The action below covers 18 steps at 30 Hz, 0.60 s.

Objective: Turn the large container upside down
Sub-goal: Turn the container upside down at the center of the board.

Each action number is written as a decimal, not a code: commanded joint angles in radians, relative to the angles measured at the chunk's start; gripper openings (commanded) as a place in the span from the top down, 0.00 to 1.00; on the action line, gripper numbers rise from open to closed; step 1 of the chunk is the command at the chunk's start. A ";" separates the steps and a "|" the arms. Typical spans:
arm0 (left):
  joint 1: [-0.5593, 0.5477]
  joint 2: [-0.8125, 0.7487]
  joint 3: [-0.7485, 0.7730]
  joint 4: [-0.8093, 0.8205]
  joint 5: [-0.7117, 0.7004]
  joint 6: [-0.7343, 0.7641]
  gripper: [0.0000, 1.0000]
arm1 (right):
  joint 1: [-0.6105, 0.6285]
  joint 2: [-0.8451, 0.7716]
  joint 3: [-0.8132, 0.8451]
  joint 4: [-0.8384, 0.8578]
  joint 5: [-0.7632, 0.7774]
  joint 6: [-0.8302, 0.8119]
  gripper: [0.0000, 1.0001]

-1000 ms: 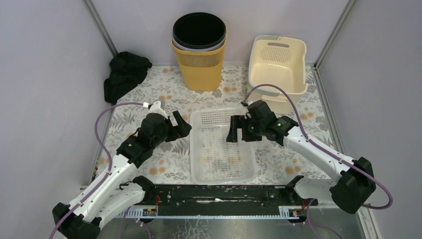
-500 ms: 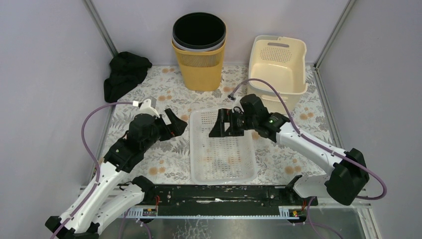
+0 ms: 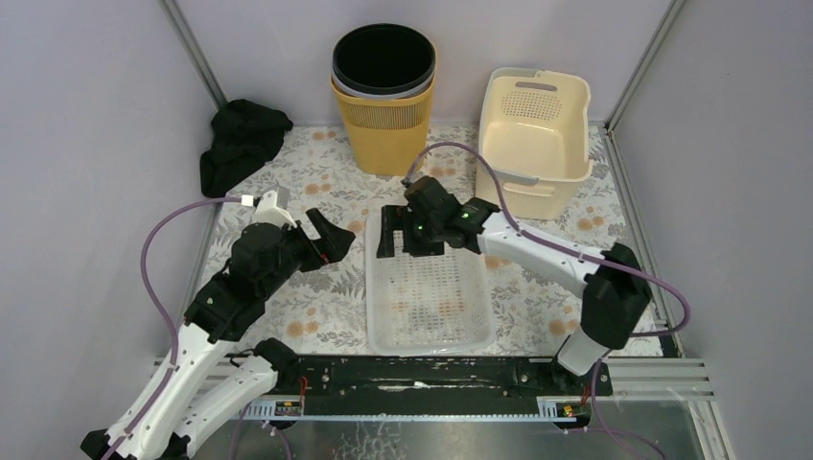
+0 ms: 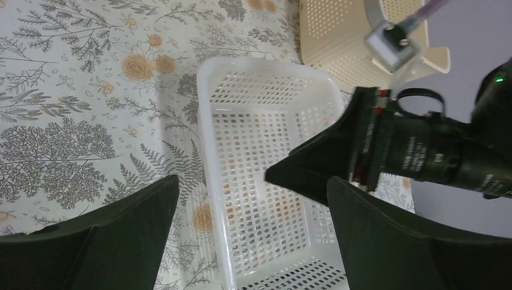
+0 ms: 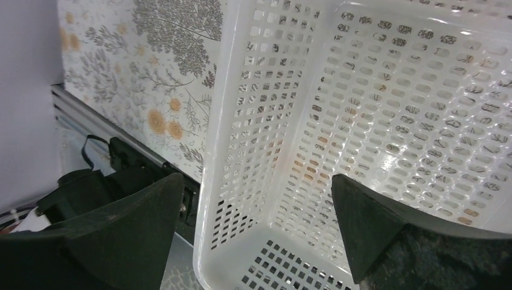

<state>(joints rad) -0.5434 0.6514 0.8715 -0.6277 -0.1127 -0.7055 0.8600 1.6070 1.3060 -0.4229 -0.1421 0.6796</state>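
Note:
The large container (image 3: 370, 287) is a clear white perforated basket standing upright, mouth up, in the middle of the floral table. My right gripper (image 3: 398, 240) hangs open over its far left corner. In the right wrist view the left wall (image 5: 216, 139) runs between the spread fingers of this gripper (image 5: 257, 177), and nothing is gripped. My left gripper (image 3: 329, 238) is open just left of the basket's far left rim, clear of it. Its wrist view shows the basket rim (image 4: 207, 157) between its fingers (image 4: 252, 181), with one right finger (image 4: 311, 166) above the basket.
A yellow bin with a black liner (image 3: 383, 96) stands at the back centre. A cream basket (image 3: 534, 129) leans at the back right. Black cloth (image 3: 242, 139) lies at the back left. The black frame rail (image 3: 422, 369) runs along the near edge.
My right arm has swung left across the basket, from its right side to its far left corner. The left gripper has drawn back a little to the left.

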 commanded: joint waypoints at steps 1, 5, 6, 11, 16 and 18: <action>-0.004 -0.028 0.025 -0.014 0.009 -0.015 0.00 | 0.097 0.082 0.146 -0.116 0.166 0.035 0.01; -0.004 -0.054 0.019 -0.017 0.013 -0.021 0.00 | 0.152 0.154 0.198 -0.157 0.234 0.076 0.05; -0.004 -0.060 0.019 -0.018 0.013 -0.024 0.00 | 0.163 0.174 0.209 -0.165 0.244 0.084 0.06; -0.005 -0.099 0.037 -0.050 0.023 -0.032 0.00 | 0.224 0.268 0.284 -0.213 0.309 0.101 0.14; -0.005 -0.142 0.066 -0.078 0.036 -0.039 0.00 | 0.267 0.378 0.369 -0.263 0.387 0.121 0.21; -0.004 -0.156 0.070 -0.087 0.032 -0.037 0.00 | 0.275 0.422 0.407 -0.295 0.408 0.130 0.26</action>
<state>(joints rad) -0.5434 0.5259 0.9028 -0.6899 -0.0929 -0.7345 1.1126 1.9724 1.6188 -0.6430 0.1658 0.7738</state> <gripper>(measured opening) 0.998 0.780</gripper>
